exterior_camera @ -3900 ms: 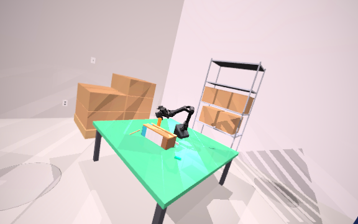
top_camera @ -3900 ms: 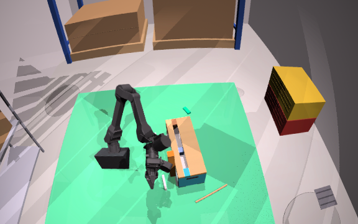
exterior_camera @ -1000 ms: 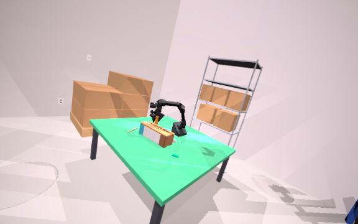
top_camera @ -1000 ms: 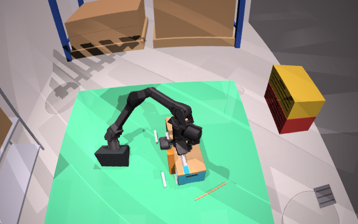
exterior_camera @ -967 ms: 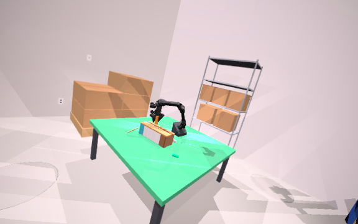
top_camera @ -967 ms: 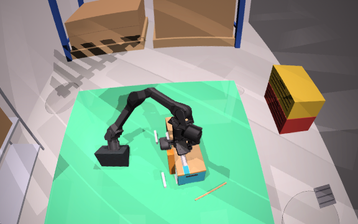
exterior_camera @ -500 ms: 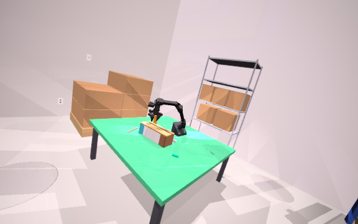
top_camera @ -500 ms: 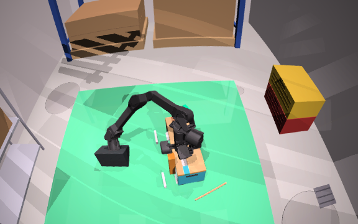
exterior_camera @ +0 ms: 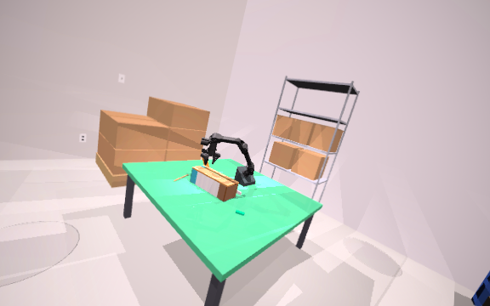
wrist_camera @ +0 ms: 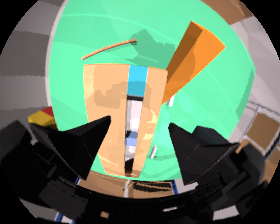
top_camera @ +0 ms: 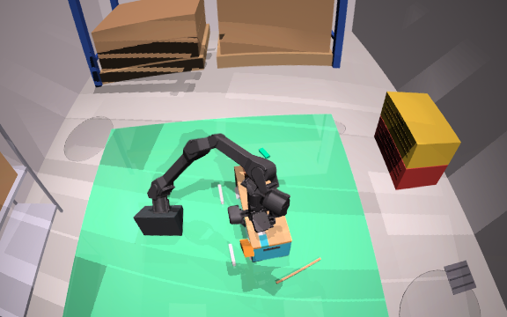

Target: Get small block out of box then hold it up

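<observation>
The box [top_camera: 275, 235] [exterior_camera: 226, 193] [wrist_camera: 106, 92] stands on the green table [top_camera: 324, 211] [exterior_camera: 228, 238] [wrist_camera: 91, 30], with a long slot along its tan top and a blue end. A small blue block [wrist_camera: 131, 138] shows through the slot in the wrist view, partway along the box; the top and exterior views do not show it clearly. My gripper [top_camera: 249, 220] [exterior_camera: 210, 162] [wrist_camera: 140, 121] is open and empty, fingers pointing down above the box top, the fingertips apart on either side of the slot in the wrist view. How high it hangs is hard to tell.
An orange piece [top_camera: 246, 247] [wrist_camera: 196, 57] stands beside the box near its blue end. A thin wooden stick [top_camera: 298, 270] [exterior_camera: 181, 177] [wrist_camera: 108, 48] lies beyond that end. Two white sticks [top_camera: 221, 194] [top_camera: 231, 254] lie on the arm base's side. A teal piece [top_camera: 264, 153] [exterior_camera: 240, 212] lies past the brown end.
</observation>
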You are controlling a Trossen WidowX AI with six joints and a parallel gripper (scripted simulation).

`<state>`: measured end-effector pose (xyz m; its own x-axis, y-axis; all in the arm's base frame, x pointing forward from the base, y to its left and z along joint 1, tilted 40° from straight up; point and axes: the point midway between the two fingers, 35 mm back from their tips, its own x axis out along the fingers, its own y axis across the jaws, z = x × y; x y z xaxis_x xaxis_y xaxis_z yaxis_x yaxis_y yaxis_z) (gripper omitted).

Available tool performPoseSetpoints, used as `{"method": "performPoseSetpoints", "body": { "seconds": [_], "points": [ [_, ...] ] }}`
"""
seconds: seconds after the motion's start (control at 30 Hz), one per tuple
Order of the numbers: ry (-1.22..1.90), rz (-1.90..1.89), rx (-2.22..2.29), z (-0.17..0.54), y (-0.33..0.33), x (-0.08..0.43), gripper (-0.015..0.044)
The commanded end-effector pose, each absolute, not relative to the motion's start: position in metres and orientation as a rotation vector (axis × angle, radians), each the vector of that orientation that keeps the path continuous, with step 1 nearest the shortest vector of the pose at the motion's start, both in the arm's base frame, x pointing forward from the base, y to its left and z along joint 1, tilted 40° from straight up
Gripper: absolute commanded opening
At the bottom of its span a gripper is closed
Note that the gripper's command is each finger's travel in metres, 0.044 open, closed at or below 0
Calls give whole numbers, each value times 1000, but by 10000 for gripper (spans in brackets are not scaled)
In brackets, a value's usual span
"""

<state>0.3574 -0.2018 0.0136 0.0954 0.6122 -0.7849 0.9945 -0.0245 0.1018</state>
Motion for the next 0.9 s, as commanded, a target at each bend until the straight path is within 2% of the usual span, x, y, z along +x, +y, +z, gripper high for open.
{"method": "performPoseSetpoints", "body": {
  "seconds": [0.0, 0.43, 0.67, 0.87],
  "points": [
    [1590, -732, 1708, 9, -208, 357, 400],
    [1592, -719, 1702, 11, -205, 357, 400],
    [1614, -157, 1279, 18, -194, 350, 400],
    [1510, 326, 859, 25, -183, 342, 400]
  ]
}}
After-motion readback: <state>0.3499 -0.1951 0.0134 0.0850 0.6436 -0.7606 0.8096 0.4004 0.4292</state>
